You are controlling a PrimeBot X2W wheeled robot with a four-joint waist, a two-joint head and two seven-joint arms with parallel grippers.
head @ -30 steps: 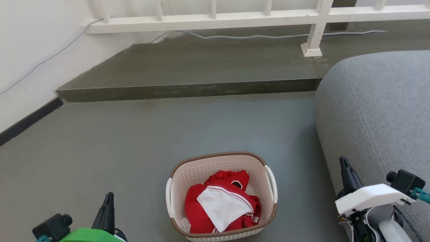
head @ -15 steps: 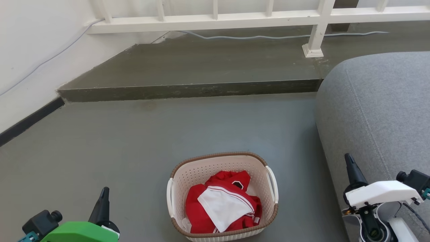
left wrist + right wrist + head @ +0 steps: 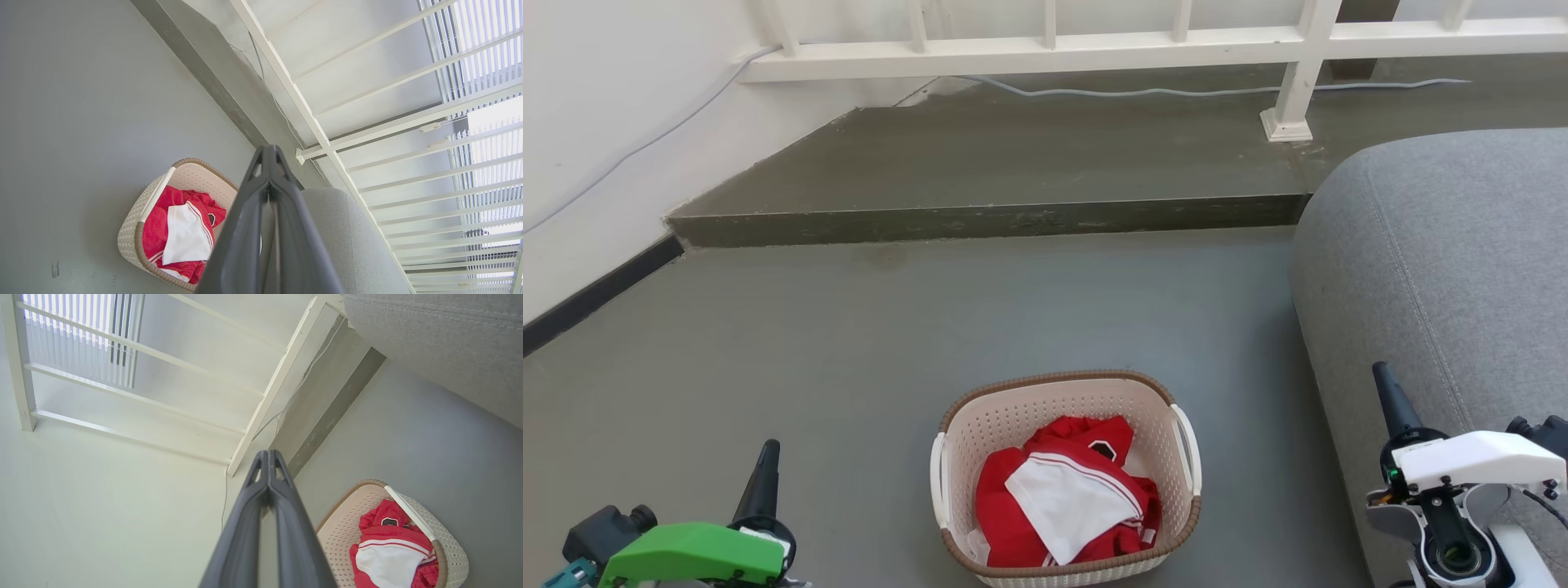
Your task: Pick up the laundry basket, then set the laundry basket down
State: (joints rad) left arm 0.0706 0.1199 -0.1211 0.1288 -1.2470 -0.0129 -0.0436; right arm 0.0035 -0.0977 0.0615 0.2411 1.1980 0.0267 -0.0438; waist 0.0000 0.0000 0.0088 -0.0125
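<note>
Cream perforated plastic under a brown woven-look rim, the laundry basket [image 3: 1005, 420] stands on the grey floor [image 3: 849, 343] low in the head view. It holds a red and white garment [image 3: 1062, 498] whose dark badge is too small to read, and the left end effector [image 3: 766, 457] and right end effector [image 3: 1384, 380] are well apart on either side. The left wrist view shows its fingers pressed together on nothing, with the basket lower left, beside a grey sofa [image 3: 359, 245]. The right wrist view shows the same closed, empty fingers, with the basket lower right.
</note>
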